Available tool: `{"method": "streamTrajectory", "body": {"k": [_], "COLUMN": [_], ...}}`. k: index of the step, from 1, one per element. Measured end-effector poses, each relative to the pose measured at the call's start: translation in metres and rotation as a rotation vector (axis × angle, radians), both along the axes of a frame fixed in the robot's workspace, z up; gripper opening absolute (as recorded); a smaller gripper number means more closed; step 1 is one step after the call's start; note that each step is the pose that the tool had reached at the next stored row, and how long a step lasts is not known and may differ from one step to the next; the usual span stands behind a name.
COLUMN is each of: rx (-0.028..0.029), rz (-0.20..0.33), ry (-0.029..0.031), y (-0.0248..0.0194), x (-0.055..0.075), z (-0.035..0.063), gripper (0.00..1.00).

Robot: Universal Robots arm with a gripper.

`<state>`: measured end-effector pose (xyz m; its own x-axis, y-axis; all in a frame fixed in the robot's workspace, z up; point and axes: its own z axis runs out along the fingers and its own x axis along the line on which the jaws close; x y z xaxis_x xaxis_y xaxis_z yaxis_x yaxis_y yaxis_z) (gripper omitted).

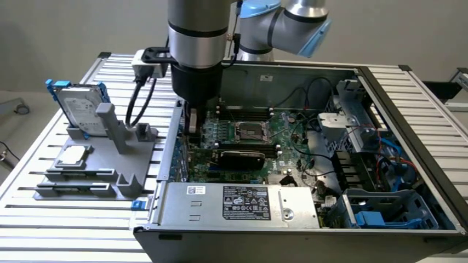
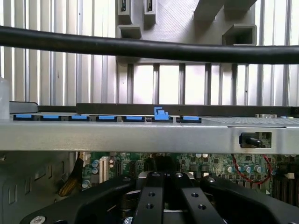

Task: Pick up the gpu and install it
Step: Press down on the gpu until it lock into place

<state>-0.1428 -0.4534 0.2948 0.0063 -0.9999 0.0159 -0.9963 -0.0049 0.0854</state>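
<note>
table (image 1: 66, 219): slatted aluminium | on it: open computer case (image 1: 241, 235), grey fixture stand (image 1: 109, 164)

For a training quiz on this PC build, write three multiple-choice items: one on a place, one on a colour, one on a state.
1. Where is the arm's black gripper relative to the open grey metal computer case?
A) inside it
B) outside it
C) beneath it

2. What colour is the large flat motherboard?
A) red
B) green
C) white

3. How is the silver hard drive in its blue frame placed?
A) flat in the case
B) hanging from the arm
C) upright on the grey plastic holder

Answers:
1. A, it reaches down over the board.
2. B, its surface is green.
3. C, it stands on edge outside the case.
</note>
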Motion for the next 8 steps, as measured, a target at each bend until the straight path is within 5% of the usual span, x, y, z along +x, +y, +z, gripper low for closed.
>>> {"method": "streamTrajectory", "body": {"k": [5,8], "rx": [-0.0012,-0.0017], "rz": [0.0,0.0], "ry": [0.033,0.0426], "y": [-0.0001,-0.0001], "x": [0.0002,0.0], "z": [0.0008,0.0035], "gripper": [0.11,0.11]}}
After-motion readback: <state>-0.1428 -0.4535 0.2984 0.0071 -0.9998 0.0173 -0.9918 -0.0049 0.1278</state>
